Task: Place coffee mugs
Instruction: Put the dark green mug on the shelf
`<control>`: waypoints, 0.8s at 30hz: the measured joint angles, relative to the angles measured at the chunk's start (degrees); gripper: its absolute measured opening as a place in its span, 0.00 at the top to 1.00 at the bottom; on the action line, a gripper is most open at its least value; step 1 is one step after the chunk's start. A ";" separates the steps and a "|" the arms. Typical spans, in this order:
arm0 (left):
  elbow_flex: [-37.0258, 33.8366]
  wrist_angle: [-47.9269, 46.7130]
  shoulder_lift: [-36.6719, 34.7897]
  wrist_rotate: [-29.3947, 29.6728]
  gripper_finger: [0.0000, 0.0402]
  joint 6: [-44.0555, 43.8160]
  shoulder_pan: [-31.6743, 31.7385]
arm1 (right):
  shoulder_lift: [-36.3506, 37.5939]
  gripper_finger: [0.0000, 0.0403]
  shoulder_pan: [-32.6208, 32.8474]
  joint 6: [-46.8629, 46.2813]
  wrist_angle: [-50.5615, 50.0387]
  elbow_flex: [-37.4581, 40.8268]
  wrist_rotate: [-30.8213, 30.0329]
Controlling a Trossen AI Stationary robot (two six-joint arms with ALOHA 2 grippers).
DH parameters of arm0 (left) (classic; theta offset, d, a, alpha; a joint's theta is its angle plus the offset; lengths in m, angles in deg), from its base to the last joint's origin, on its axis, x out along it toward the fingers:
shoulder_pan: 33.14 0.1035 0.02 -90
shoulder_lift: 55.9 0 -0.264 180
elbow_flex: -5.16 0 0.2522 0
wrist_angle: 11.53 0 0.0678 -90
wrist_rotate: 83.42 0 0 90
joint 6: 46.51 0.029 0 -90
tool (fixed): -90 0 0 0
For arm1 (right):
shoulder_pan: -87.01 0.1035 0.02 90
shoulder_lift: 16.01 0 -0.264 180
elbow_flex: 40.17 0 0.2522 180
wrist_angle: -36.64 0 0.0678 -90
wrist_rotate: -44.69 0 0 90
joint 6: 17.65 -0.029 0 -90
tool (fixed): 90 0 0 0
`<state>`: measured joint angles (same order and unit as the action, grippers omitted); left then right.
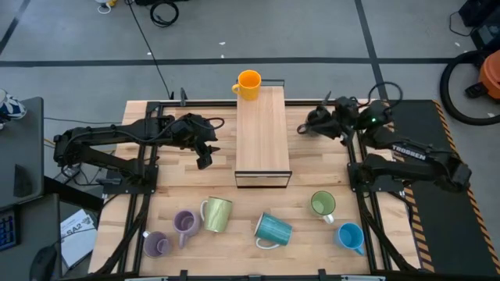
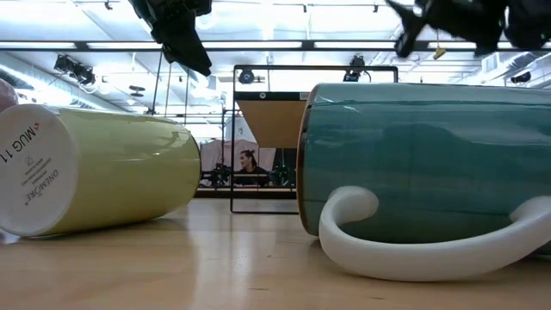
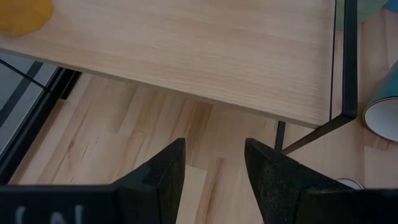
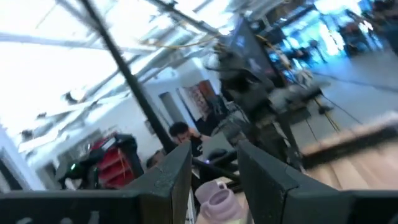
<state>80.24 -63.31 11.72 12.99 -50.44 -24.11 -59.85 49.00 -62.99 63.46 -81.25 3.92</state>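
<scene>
An orange mug (image 1: 248, 84) stands upright on the far end of the wooden shelf (image 1: 262, 133) and shows in the left wrist view (image 3: 22, 15). Near the table's near edge are two lilac mugs (image 1: 155, 244) (image 1: 186, 223), a pale yellow-green mug (image 1: 217, 214) on its side, a teal mug (image 1: 273, 230) on its side with its handle (image 2: 430, 245) on the table, a green mug (image 1: 323, 205) and a bright blue mug (image 1: 351, 236). My left gripper (image 1: 205, 156) hangs open, left of the shelf (image 3: 214, 168). My right gripper (image 1: 305, 127) hangs open, right of the shelf (image 4: 214, 171).
The shelf is a wooden top on a thin black frame (image 3: 348, 59) in the table's middle. In the low view the yellow-green mug (image 2: 112, 168) and the teal mug (image 2: 430, 164) fill the foreground. Bare wood lies on both sides of the shelf. A person (image 2: 248, 164) sits in the room behind.
</scene>
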 joint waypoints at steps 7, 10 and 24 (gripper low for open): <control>0.00 0.00 0.00 -0.01 0.57 0.01 -0.01 | -0.07 0.66 0.16 16.53 -23.80 -13.90 1.47; 0.00 0.00 0.00 0.00 0.57 0.01 -0.01 | -0.68 0.66 0.12 27.81 -36.75 -19.91 -0.47; 0.00 0.00 0.00 -0.01 0.57 0.01 0.01 | -5.45 0.63 0.12 52.03 -73.65 -32.47 -31.45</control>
<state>80.24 -63.31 11.72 12.97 -50.43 -24.10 -65.30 49.12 -10.96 -10.20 -113.72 -27.54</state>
